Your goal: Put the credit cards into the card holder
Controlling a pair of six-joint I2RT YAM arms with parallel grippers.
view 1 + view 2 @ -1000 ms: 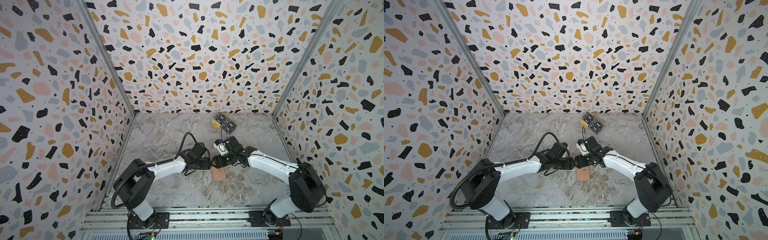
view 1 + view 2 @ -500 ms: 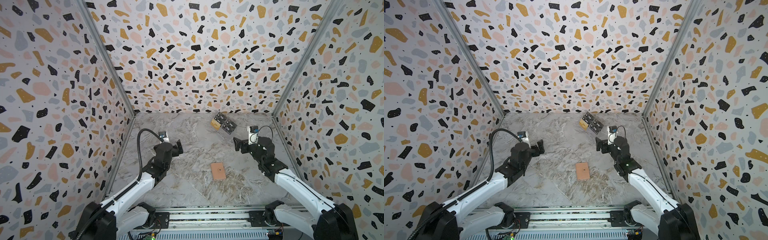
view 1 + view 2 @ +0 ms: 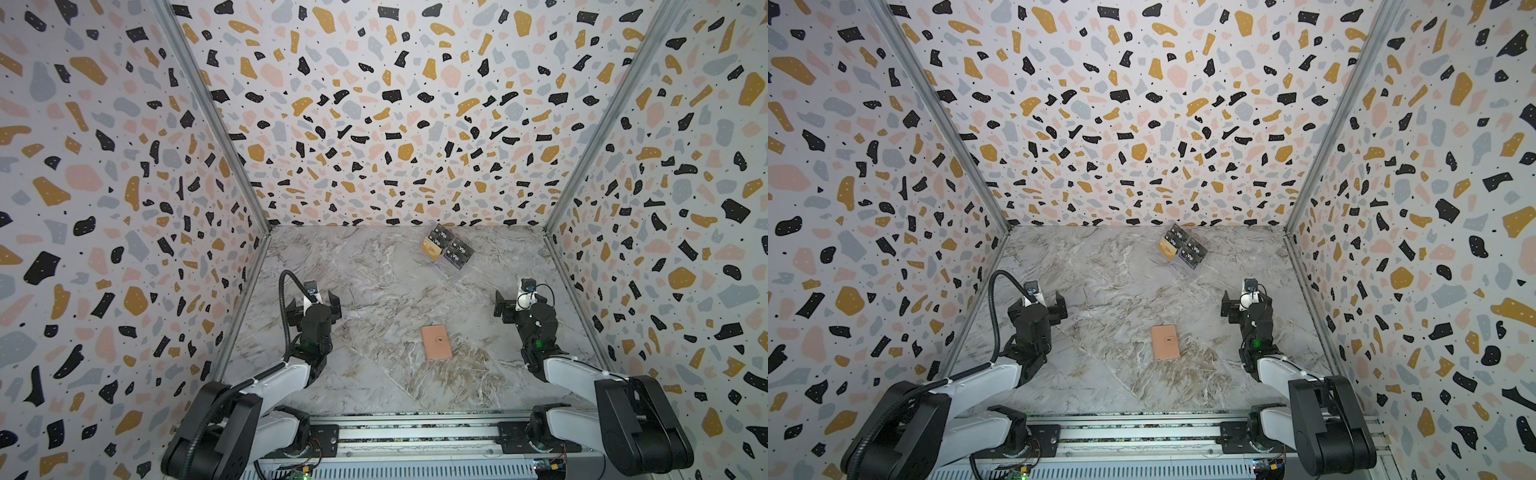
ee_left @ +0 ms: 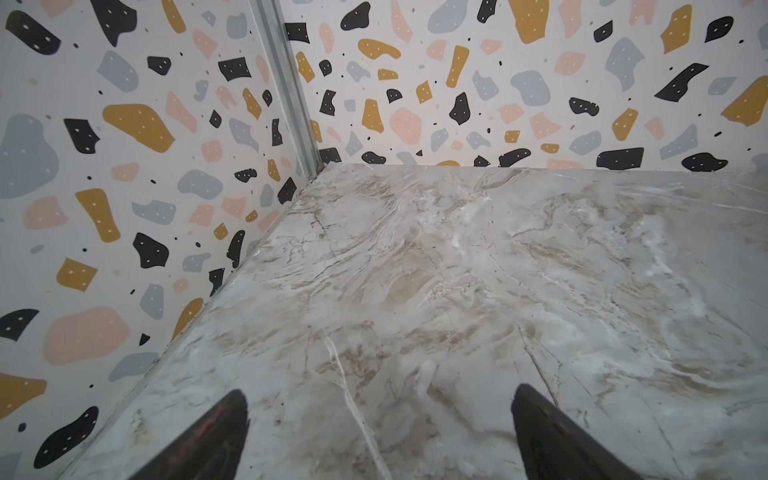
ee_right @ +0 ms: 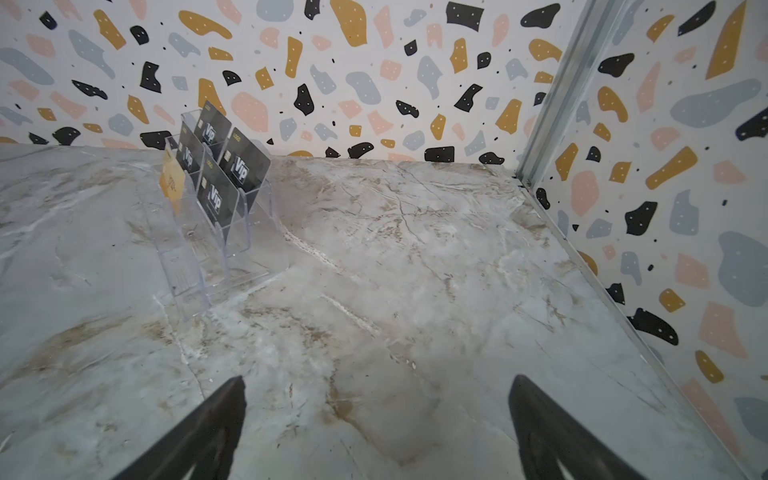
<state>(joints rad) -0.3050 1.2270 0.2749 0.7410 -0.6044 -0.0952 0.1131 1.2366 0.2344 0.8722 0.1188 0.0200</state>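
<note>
The card holder is a tan-pink booklet lying shut and flat on the marble floor, near the middle, with a small snap dot on its cover. The credit cards stand upright at the back: several black ones with "Vip" lettering and one gold. My left gripper hovers open and empty at the left, well away from the holder. My right gripper hovers open and empty at the right, short of the cards.
A clear acrylic tiered stand holds the cards near the back wall. Terrazzo-patterned walls close in the left, back and right sides. A metal rail carrying both arm bases runs along the front edge.
Both grippers were together at the card holder in the middle. They have pulled back to their own sides and opened, leaving the holder lying shut on the floor.
</note>
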